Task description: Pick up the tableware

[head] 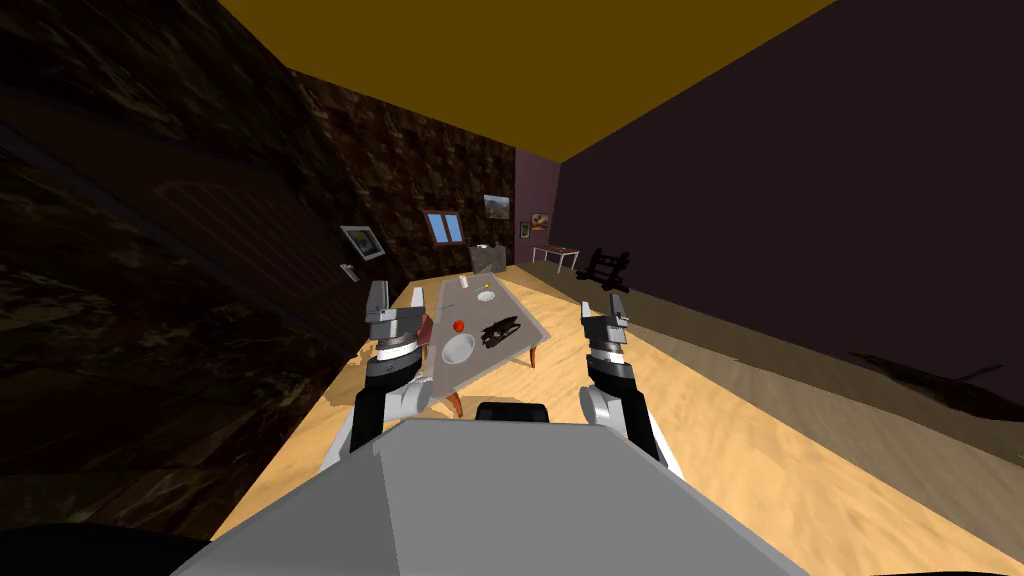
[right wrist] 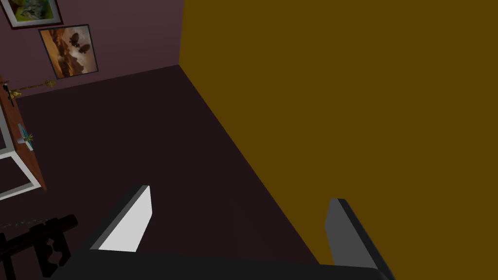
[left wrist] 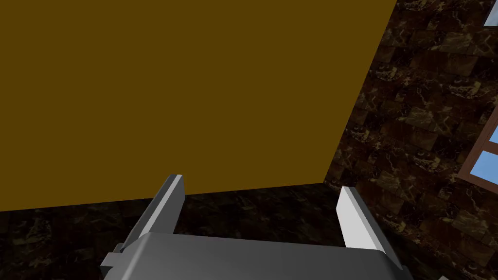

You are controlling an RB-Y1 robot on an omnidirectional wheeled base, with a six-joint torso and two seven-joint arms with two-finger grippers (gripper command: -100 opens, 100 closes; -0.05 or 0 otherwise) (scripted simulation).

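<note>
The left tool (head: 377, 297) and the right tool (head: 614, 303) are held raised on either side, blades pointed upward and spread wide, with nothing gripped. This is judged a posture for clearing the table (head: 520, 312). The tableware, a white plate (head: 459, 348), lies at the table's near end, just beside a small red object (head: 459, 325) and near a dark tangled object (head: 500, 331). A smaller dish (head: 486, 296) is set farther along. The plate is nearer the left tool, though not yet within reach.
</note>
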